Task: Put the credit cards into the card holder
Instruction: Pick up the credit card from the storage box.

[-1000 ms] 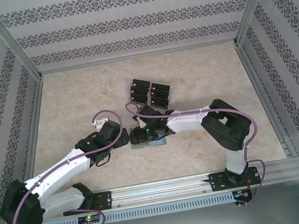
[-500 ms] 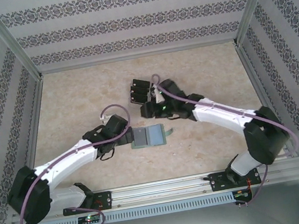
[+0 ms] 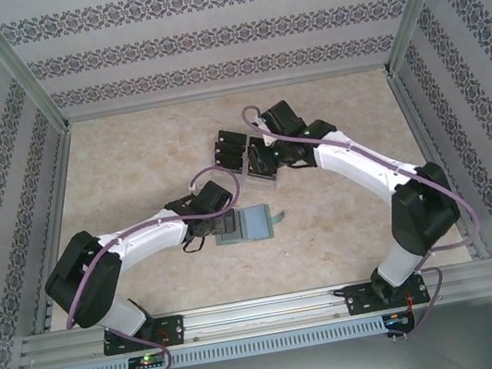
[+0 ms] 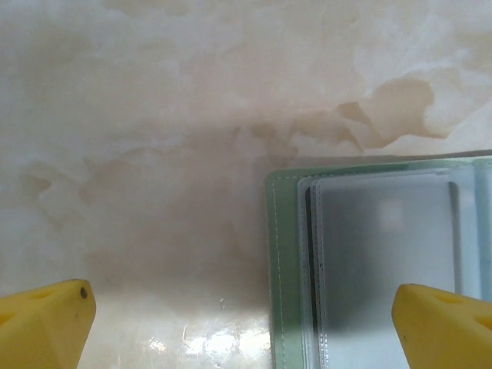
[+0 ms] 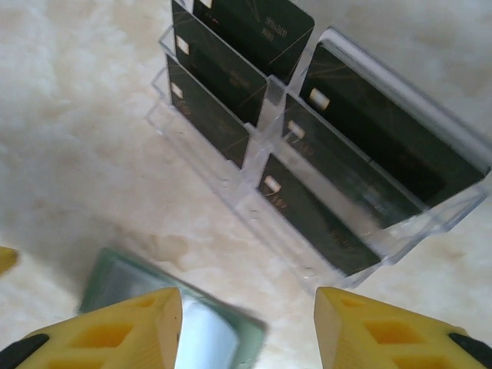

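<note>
The credit cards (image 5: pixel 254 31) are shown black with pale yellow marks, the card holder (image 4: pixel 280 261) grey-green, the table (image 3: pixel 131 165) marbled beige, and the walls (image 3: pixel 205 41) banded with grey ornament.

Clear tray (image 5: pixel 231 184) on marbled table (image 5: pixel 77 115): two columns of three stepped slots. Contents: six black cards (image 5: pixel 338 173), one leaning in each slot, each with a small pale mark near a corner. Grey-green holder (image 5: pixel 146 278): two corners seen, near the tray's low end. My gripper (image 5: pixel 250 338): yellow fingers (image 5: pixel 123 330) parted, one holder corner showing between them.
</note>
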`<state>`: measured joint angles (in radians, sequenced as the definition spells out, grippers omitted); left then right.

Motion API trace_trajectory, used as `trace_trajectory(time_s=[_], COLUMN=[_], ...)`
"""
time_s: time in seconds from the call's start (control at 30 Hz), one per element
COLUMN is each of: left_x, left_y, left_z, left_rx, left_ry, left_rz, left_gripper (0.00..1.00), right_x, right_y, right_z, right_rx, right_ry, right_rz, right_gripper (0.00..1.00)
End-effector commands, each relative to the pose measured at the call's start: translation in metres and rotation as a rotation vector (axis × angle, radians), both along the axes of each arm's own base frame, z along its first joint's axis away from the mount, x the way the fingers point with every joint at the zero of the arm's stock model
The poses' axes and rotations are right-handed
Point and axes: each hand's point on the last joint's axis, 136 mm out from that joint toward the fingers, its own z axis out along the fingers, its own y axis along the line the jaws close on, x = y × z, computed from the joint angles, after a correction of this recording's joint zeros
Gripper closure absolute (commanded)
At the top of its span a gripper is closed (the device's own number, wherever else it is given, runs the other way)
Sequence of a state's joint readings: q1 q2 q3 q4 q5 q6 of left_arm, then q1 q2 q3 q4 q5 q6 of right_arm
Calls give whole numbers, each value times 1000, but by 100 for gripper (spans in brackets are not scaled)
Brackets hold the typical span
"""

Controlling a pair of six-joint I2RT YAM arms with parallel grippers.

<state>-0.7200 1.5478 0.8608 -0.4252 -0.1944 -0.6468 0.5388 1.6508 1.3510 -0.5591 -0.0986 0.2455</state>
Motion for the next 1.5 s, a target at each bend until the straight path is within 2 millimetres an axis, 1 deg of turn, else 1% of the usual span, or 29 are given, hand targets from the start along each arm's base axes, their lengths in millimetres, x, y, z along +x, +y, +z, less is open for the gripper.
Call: trace_trajectory(time_s=[0.0, 0.1, 0.27, 0.53, 0.67, 0.83, 0.97, 1.07, 1.27, 1.47], left_x=[-6, -8, -8, -8, -8, -6, -6, -6, -7, -6], left_y=[8, 11, 13, 13, 12, 11, 11, 11, 13, 11], left_z=[-10, -13, -14, -13, -12, -10, -10, -10, -9, -11], left_rx=[39, 47, 56, 52, 48, 51, 51, 52, 50, 47], left_ry=[4, 7, 7, 5, 3, 1, -1, -1, -6, -2], left_rz=[1, 7, 9, 14, 10, 9, 8, 8, 12, 10], left_gripper=[0, 0, 0, 0, 0, 0, 0, 0, 0, 0], right_x=[12, 19, 30, 38, 42, 43, 40, 38, 36, 36], right_y=[-14, -10, -8, -8, -7, -4, -2, -1, -5, -4], right_z=[-11, -22, -37, -61, -69, -76, -82, -85, -82, -80], right_rx=[-193, -239, -297, -362, -386, -391, -387, -382, -401, -403], right_ry=[-25, -19, -18, 3, 10, 25, 46, 60, 25, 13], right_rz=[93, 149, 185, 217, 224, 240, 259, 268, 246, 246], right_gripper=[53, 55, 57, 57, 57, 59, 65, 67, 70, 76])
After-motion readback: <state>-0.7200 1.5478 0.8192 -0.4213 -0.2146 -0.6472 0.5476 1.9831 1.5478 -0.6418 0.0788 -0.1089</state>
